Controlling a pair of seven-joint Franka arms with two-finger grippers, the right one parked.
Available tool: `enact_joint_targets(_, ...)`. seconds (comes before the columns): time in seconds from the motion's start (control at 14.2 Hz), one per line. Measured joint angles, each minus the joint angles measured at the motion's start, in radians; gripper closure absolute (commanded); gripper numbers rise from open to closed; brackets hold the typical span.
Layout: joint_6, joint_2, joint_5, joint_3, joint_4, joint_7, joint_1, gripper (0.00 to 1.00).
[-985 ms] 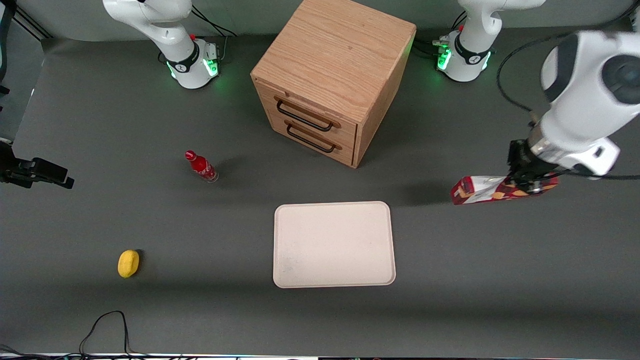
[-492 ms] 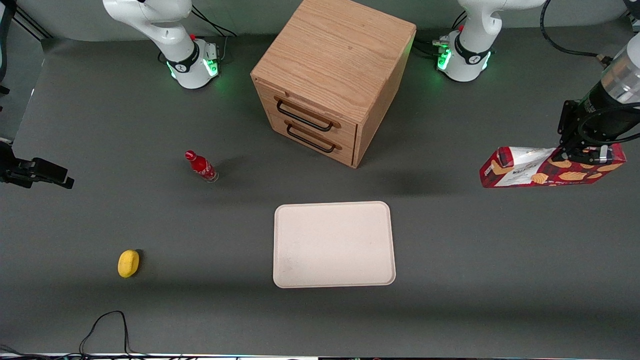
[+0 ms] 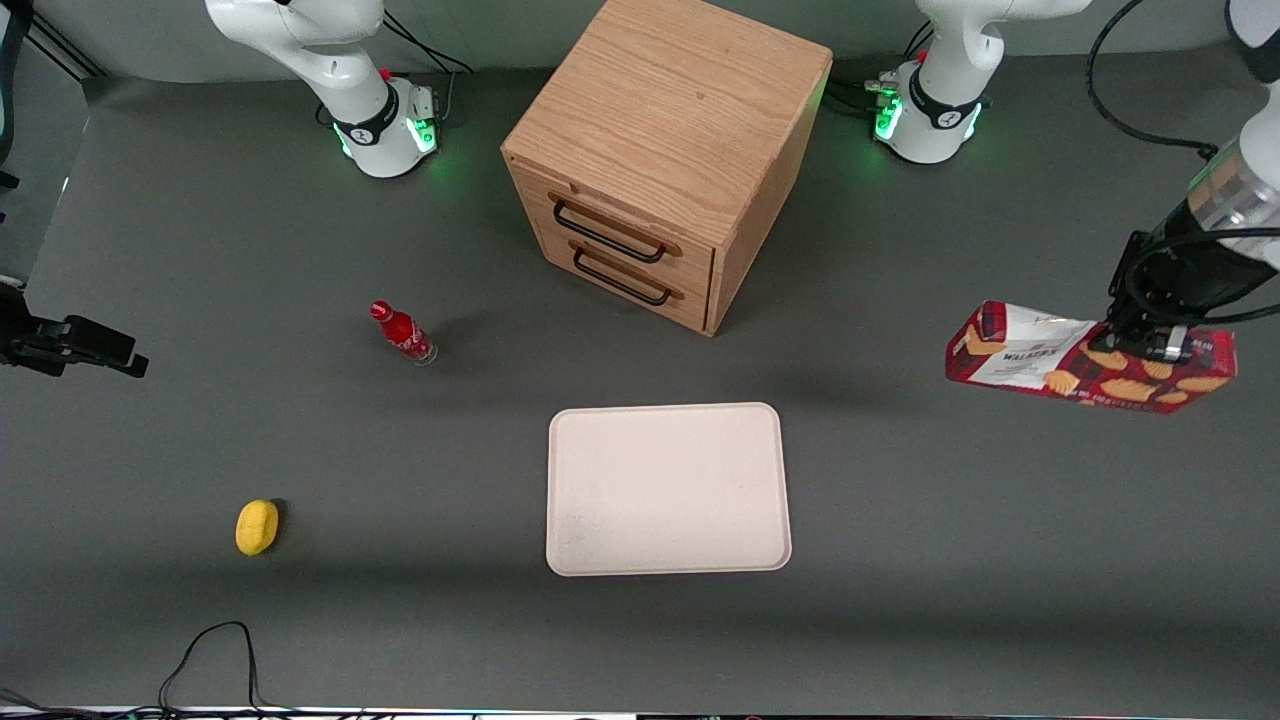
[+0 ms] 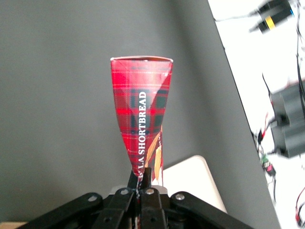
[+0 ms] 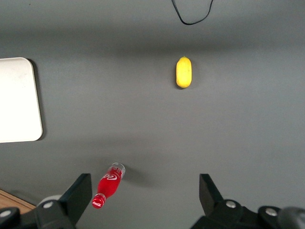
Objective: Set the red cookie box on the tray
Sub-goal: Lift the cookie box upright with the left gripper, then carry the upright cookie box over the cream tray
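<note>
Up at the right edge of the front view, the gripper [image 3: 1150, 345] hangs above the table, clamped tight on the red cookie box [image 3: 1085, 360] near one end. The fingers [image 4: 144, 179] pinch the carton's broad faces, nearly closed on it. The box is held clear of the surface, lying roughly level with its white label end pointing toward frame centre, tilted a touch. It looks squeezed where it is gripped, though the wrist view is too foreshortened to be sure.

Lower down, at centre frame, sits the tray [image 3: 668, 488], well apart from the box. At upper centre stands the wooden drawer cabinet [image 3: 665, 150], farther from the camera than the tray. Left of centre is the small red bottle [image 3: 402, 333]; at lower left, the yellow lemon [image 3: 257, 527].
</note>
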Motion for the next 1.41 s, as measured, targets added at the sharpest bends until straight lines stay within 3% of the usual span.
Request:
enact_joint_targets(0.56, -0.031, 0.209, 0.001, -0.177, 0.203, 0.472, -0.019, 1.0)
enact_joint_targets(0.77, -0.031, 0.229, 0.014, -0.179, 0.228, 0.639, -0.07, 1.0)
enact_joint_targets(1.06, -0.033, 0.238, 0.111, -0.18, 0.229, 0.858, -0.174, 1.0)
enact_joint_targets(1.41, -0.025, 0.272, 0.126, -0.188, 0.231, 0.942, -0.232, 1.0)
